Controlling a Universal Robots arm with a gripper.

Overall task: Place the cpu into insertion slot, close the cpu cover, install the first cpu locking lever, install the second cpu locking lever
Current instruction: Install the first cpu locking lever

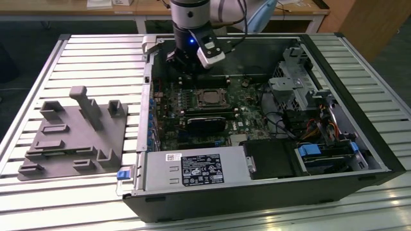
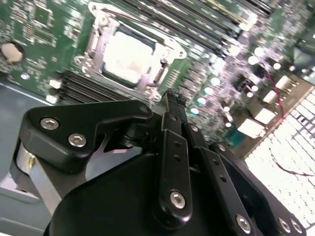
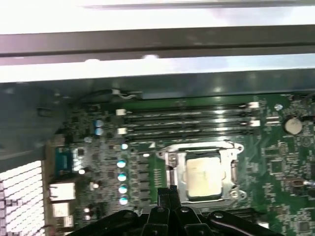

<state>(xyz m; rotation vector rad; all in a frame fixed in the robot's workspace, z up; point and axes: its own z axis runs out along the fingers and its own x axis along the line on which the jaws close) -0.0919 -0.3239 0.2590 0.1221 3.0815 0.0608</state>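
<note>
The cpu (image 2: 129, 55) (image 3: 204, 176) shows a pale silver face and sits in the insertion slot on the green motherboard, hiding the slot's recess. The cpu cover (image 2: 98, 45) (image 3: 230, 167), a silver frame, lies flat around it. In the exterior view the cpu (image 1: 209, 97) is in the middle of the board. My gripper (image 2: 175, 102) (image 3: 170, 192) is shut with nothing between its black fingers and hovers just beside the socket's edge, apart from it. In the exterior view my gripper (image 1: 186, 77) hangs inside the case, behind the socket. How the locking levers stand I cannot tell.
Long black memory slots (image 3: 187, 123) run beside the socket. A black card (image 1: 205, 124) lies in front of it, with a power supply (image 1: 196, 168) nearer still. Drive cages and cables (image 1: 301, 91) fill the exterior view's right. A grey fixture block (image 1: 74, 134) stands outside the case at its left.
</note>
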